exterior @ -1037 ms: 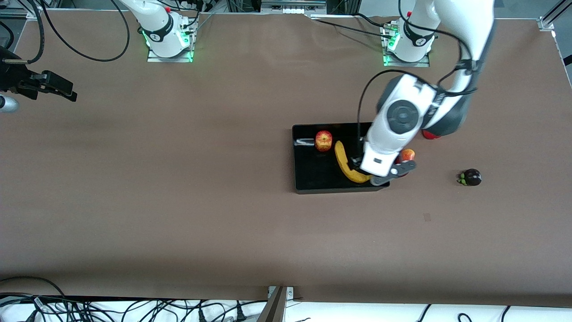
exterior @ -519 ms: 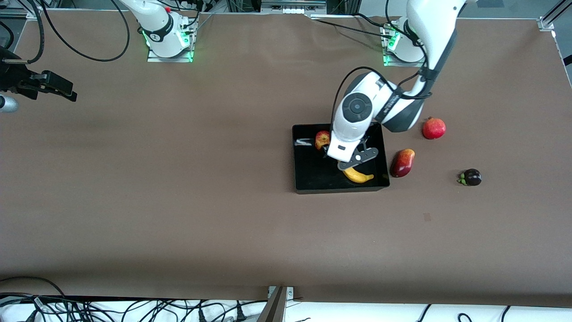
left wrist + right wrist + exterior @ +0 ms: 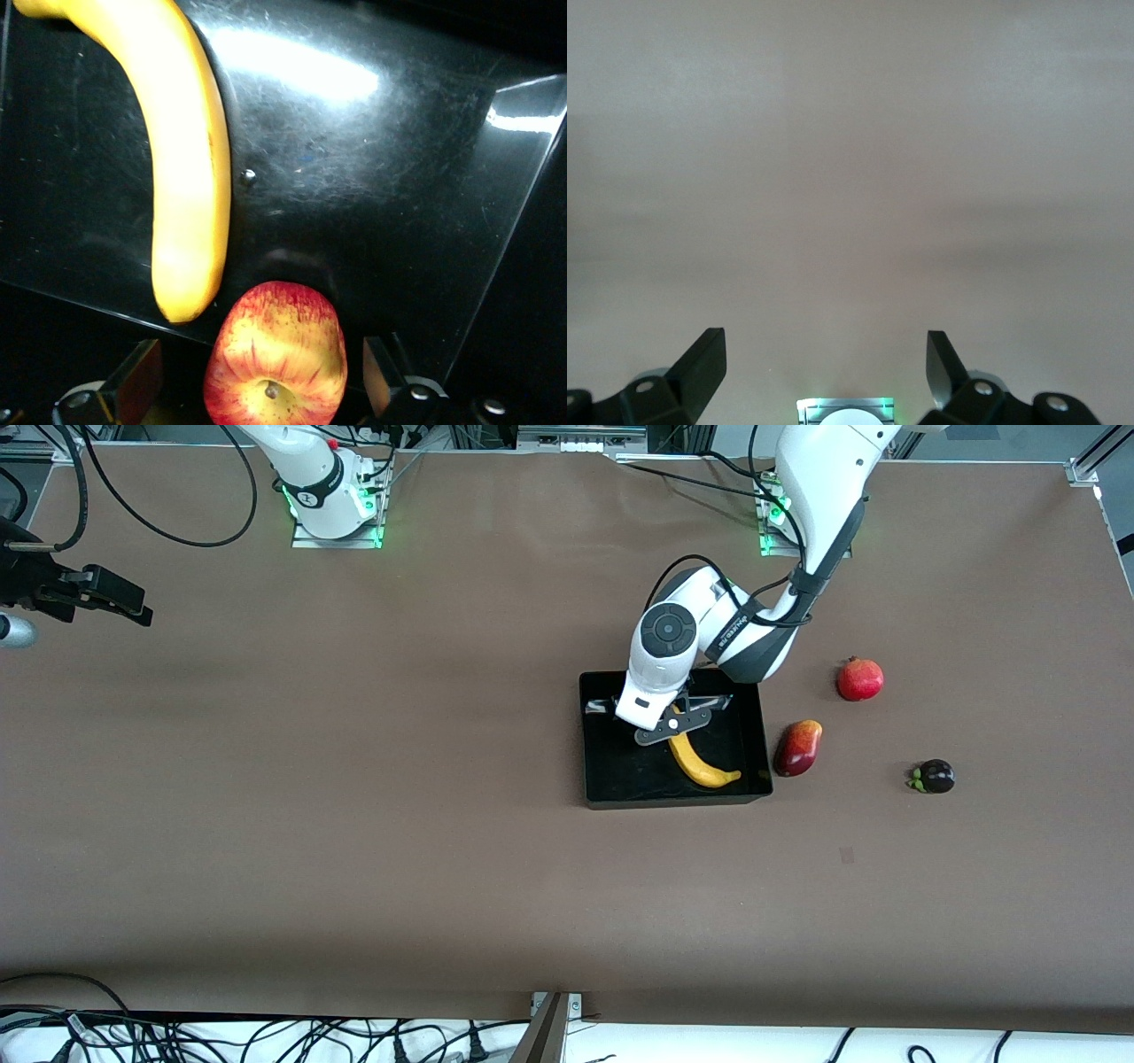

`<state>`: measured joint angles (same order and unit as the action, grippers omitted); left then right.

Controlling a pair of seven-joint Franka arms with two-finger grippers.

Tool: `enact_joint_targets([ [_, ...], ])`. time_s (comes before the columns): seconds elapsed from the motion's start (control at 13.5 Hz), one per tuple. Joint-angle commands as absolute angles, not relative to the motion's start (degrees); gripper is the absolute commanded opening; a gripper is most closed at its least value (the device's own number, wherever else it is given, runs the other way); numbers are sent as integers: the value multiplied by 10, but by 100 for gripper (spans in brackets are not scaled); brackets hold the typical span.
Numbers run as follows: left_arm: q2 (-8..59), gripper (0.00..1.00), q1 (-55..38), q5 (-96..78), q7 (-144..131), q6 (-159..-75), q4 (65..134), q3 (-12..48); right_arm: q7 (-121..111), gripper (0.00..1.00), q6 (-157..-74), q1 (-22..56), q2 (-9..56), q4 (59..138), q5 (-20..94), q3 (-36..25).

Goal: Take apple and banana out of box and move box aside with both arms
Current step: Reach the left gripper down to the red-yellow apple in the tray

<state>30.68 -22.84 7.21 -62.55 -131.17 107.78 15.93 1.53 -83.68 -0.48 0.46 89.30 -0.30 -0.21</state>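
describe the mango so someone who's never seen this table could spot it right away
Find the black tray in the middle of the brown table, with the banana lying in it. The mango lies on the table just beside the tray, toward the left arm's end. It is oval and red shading to yellow-orange at one end, unlike the round red pomegranate and the small dark fruit.

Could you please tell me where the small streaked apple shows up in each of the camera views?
Front view: the small round red-and-yellow streaked apple is not visible; the left gripper over the shallow glossy black plastic tray covers its spot.
Left wrist view: the apple lies in the tray, between the open fingers.
Right wrist view: not in it.
Shared landmark: the long curved yellow banana beside the apple.
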Motion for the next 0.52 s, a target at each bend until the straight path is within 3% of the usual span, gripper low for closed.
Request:
enact_joint_targets([
  [0.0,309,100,-229,92,-637,-1343,1092,161,17,100,-827,-4,3,887,5,-4],
  [0.44,326,100,-229,91,-642,-1361,1097,161,16,100,-827,-4,3,887,5,-5],
])
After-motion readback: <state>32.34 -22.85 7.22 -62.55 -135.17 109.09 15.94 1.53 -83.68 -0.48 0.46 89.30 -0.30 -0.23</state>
